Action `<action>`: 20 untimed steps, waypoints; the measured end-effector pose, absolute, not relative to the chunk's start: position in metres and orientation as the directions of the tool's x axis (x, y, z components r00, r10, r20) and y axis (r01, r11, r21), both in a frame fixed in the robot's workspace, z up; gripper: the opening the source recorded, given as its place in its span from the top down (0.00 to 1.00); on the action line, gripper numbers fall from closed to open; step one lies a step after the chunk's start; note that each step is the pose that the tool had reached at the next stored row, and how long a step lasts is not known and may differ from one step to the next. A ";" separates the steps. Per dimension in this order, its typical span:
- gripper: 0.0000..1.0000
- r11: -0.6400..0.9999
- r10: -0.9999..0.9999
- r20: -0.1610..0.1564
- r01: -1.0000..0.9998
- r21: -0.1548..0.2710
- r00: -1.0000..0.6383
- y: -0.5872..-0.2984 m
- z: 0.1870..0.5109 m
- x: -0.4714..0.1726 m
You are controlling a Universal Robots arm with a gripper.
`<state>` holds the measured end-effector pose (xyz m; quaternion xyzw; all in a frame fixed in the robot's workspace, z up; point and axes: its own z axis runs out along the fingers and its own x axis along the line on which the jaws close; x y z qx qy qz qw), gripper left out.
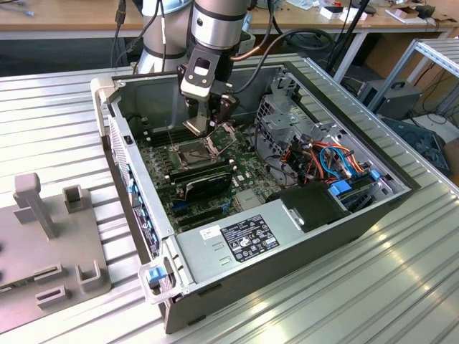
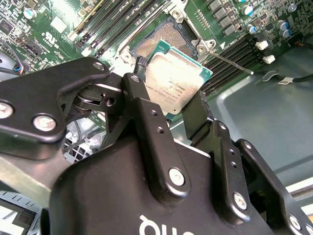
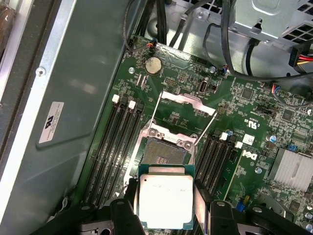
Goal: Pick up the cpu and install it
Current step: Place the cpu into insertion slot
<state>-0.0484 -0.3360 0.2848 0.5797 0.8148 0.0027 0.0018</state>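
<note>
**Gripper.** The gripper [image 3: 166, 208] is clamping its two black fingers [image 3: 201, 198] against opposite edges of the cpu [image 3: 165, 199]. The jaws are standing only as far apart as the chip is wide. In the second wrist view the fingers [image 2: 146, 122] are pressing on the chip's sides, and the gripper [image 2: 166, 94] is carrying nothing else.

**Task item.** The cpu [image 2: 176, 81] is hanging in the grip, silver-grey top showing, tilted in the second wrist view. It is sitting over the near edge of the socket [image 3: 164, 152] and is not seated in it.

**Socket.** The socket [image 2: 164, 41] is lying open with its contact field exposed. Its hinged bracket [image 3: 182, 100] is standing raised beyond it.

**Board.** Memory slots [image 3: 120, 142] are flanking the socket on the green motherboard [image 3: 234, 98].

**Surroundings.** In the exterior view the gripper [image 1: 208, 123] is reaching down into the open computer case [image 1: 287, 266]. A power supply [image 1: 237, 240] is occupying the case's near end. The case is resting on a ribbed metal table [image 1: 373, 294], with a grey fixture [image 1: 43, 244] at the exterior view's left.
</note>
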 end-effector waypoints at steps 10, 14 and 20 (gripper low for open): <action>0.46 0.324 0.946 0.000 0.946 0.006 -0.324 -0.336 0.285 -0.048; 0.46 0.323 0.946 0.000 0.946 0.006 -0.323 -0.336 0.285 -0.048; 0.46 0.266 0.964 0.000 0.964 0.007 -0.266 -0.336 0.284 -0.048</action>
